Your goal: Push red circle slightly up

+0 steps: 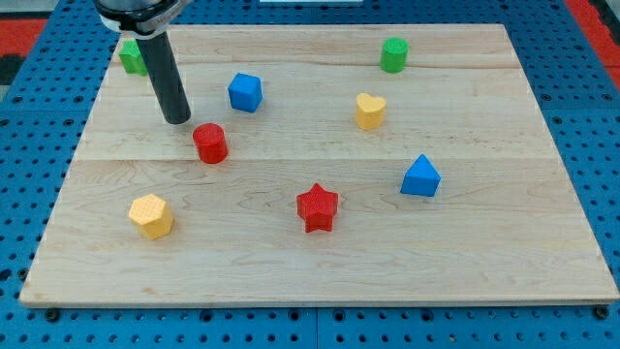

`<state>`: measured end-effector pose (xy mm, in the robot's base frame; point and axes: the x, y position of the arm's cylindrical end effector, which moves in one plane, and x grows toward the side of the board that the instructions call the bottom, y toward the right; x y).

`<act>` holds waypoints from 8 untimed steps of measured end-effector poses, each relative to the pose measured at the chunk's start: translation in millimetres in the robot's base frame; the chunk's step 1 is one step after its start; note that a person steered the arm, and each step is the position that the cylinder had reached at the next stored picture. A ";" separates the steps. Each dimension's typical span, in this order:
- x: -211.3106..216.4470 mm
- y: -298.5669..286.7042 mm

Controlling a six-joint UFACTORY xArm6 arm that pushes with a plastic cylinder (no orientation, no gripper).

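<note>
Resting my tip (178,120) just upper-left of red circle (210,142).

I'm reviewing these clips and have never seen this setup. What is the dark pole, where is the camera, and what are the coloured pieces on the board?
The dark pole is a robot arm's rod; it has no hand, holds nothing and only pushes. My tip rests on the wooden board, just up-left of the red circle, apart from it. The single camera looks down at the board from the front. Also there: a blue cube, yellow heart, blue block, red star, yellow hexagon, a green cylinder, and a green block partly behind the rod.
</note>
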<state>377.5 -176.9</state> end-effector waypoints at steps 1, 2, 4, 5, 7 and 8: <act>-0.1 -71.7; 12.0 -114.6; 43.6 -27.7; 43.6 13.8; 78.8 -15.4; 79.1 10.3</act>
<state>456.6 -166.6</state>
